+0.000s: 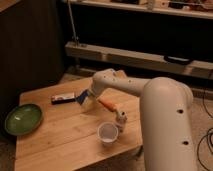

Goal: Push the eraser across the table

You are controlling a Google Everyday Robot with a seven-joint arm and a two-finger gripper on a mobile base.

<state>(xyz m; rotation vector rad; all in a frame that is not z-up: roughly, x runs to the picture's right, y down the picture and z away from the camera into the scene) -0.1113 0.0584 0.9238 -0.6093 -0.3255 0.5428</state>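
dim room, low table, gripper beside the eraser

dark shelving runs along the far wall of a dim room, and a dark cabinet stands at the far left. nearer to us we see the table [60, 145], a low one with a light plank top, filling the left and middle of the scene. the robot's thick white arm [165, 120] rises at the near right and reaches left over the table top.

the gripper [90, 100] hangs at the arm's far end, low over the middle of the table. we read its jaws as released, with nothing grasped between them. a flat blue piece [82, 97] shows just at the gripper's left side; we cannot tell whether the two touch.

the eraser [63, 98] lies flat on the table's far left part, its long side running left to right, dark with a pale and reddish top. it sits just left of the blue piece, so the blue piece comes between it and the gripper. we cannot tell whether eraser and blue piece touch.

a green bowl [23, 119] rests at the table's left edge, well apart from the eraser. an orange-handled tool [106, 105] lies right of the gripper, slanting towards the near right. a white cup [108, 134] stands upright near the table's near edge, below the tool. dark cables [204, 145] trail on the floor at the right.
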